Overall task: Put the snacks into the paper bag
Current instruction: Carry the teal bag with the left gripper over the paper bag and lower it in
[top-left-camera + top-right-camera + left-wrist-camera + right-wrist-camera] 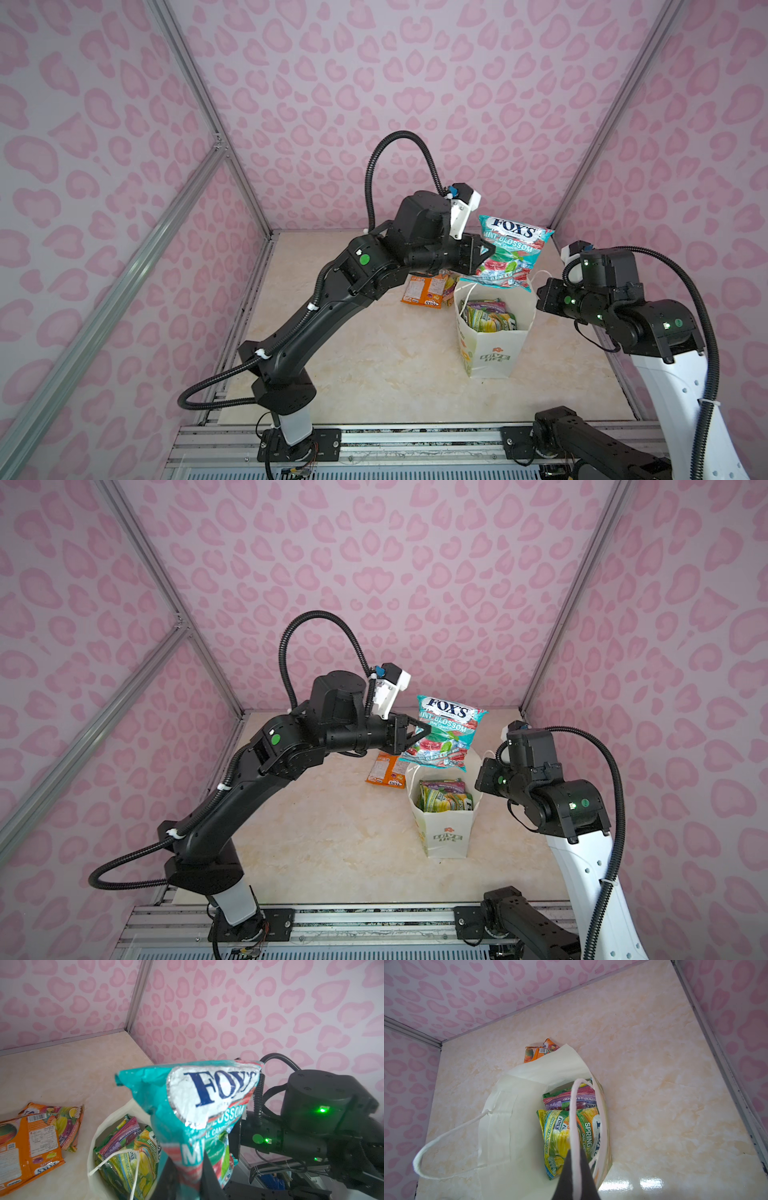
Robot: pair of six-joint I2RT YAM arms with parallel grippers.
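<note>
Marble-look tabletop (353,365) is bare over its whole left and front part, open room up to the aluminium rail (415,434) at the near edge. Moving right, we see the left gripper (484,253) raised above the table, clamped on the lower side edge of a teal FOX'S Mint Blossom pouch (513,249). In the left wrist view the foil is pinched between the black fingers (211,1184). The pouch hangs tilted, its bottom edge just over the rear rim of the paper bag (490,357), not inside yet. Behind-left of the bag, an orange pouch (422,293) and a fruit-print pouch (69,1124) lie flat and overlapping; whether they touch the bag we cannot tell. The bag stands upright, mouth open, right of the table's centre. Inside, green-yellow pouches (566,1136) and a purple pouch (566,1101) stand packed against one wall; the rest of the inside is free. The right gripper (575,1167) is closed tight on the bag's handle loop (574,1109) at the right rim.
</note>
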